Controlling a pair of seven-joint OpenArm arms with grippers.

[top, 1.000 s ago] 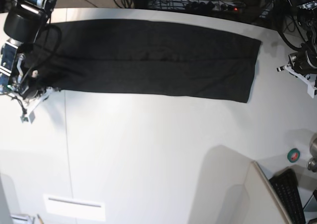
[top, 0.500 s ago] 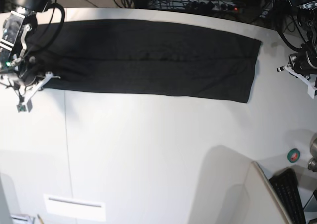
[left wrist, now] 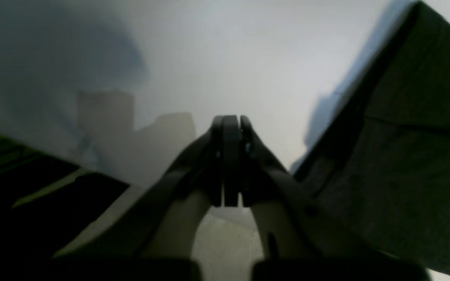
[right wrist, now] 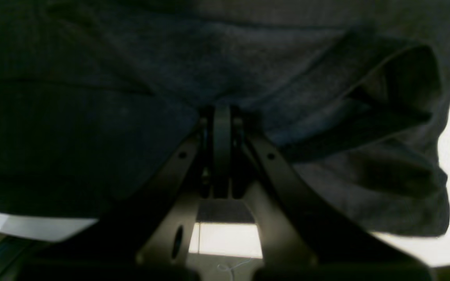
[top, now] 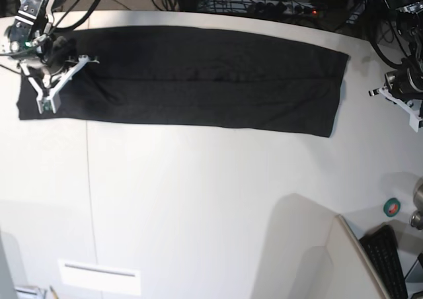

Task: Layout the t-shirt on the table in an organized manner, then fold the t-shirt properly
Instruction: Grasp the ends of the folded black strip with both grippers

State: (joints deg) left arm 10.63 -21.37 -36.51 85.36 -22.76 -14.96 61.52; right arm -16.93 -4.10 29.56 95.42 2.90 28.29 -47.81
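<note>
The t-shirt [top: 198, 81] lies as a long band on the tabletop [top: 211, 200]; the right end effector [top: 49, 90] hangs closed and empty over its left end, and the left end effector [left wrist: 229, 164] is closed and empty off its right end.

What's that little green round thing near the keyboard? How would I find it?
Start at the big white table and follow it to its lower right corner, below the long black t-shirt. Just above the black keyboard lies a small green ring, maybe a roll of tape. It is the only green, round thing there.
</note>
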